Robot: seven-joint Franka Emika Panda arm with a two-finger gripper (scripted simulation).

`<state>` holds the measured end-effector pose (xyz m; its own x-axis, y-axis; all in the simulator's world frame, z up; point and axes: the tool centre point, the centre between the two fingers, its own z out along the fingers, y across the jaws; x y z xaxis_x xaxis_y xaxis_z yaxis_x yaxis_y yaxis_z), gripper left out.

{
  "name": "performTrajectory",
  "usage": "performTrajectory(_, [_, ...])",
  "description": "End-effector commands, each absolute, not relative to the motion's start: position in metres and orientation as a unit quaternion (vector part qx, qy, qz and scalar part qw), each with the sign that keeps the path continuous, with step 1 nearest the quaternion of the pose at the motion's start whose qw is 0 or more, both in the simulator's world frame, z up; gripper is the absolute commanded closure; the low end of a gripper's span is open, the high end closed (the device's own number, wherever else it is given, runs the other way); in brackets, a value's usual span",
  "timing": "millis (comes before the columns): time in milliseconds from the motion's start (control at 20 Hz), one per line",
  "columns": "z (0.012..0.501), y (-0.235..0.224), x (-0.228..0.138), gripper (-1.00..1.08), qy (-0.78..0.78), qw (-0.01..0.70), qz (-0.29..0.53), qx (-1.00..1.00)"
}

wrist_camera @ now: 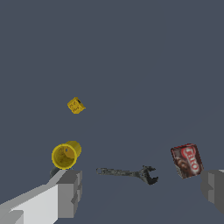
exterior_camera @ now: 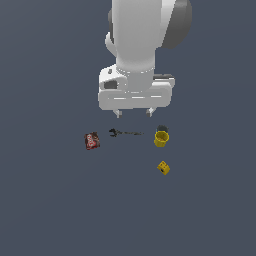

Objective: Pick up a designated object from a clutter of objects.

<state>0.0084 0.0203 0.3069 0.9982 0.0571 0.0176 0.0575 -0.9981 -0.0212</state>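
Yellow cup (exterior_camera: 161,138) stands on the floor, upright per the wrist view, just beside a small dark round thing (exterior_camera: 162,129), wrench (exterior_camera: 125,133) nearby. Gripper (exterior_camera: 134,113) hovers above the wrench, fingers spread, holding nothing. Step judged: approach. Next: shift toward the exterior view's right over the cup, descend, avoiding the yellow cube (exterior_camera: 163,168).

small dark round object (exterior_camera: 162,128) mostly hidden behind yellow cup (exterior_camera: 161,138), gripper (wrist_camera: 140,192) fingers cut off by wrist view's edge
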Motion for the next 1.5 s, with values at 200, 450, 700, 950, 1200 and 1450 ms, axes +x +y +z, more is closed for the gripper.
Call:
performTrajectory(200, [0.291, 0.032, 0.008, -0.92, -0.012, 0.010, -0.007, -1.000])
performTrajectory(450, [0.269, 0.048, 0.006, -0.92, 0.013, 0.008, -0.006, -1.000])
performTrajectory(700, [0.239, 0.070, 0.001, -0.92, 0.047, 0.006, -0.005, -0.999])
performTrajectory(950, [0.207, 0.094, -0.009, -0.92, 0.086, 0.004, -0.004, -0.996])
performTrajectory(1200, [0.175, 0.117, -0.022, -0.92, 0.123, 0.002, -0.003, -0.992])
performTrajectory(1450, [0.144, 0.139, -0.038, -0.92, 0.160, 0.001, -0.002, -0.987])
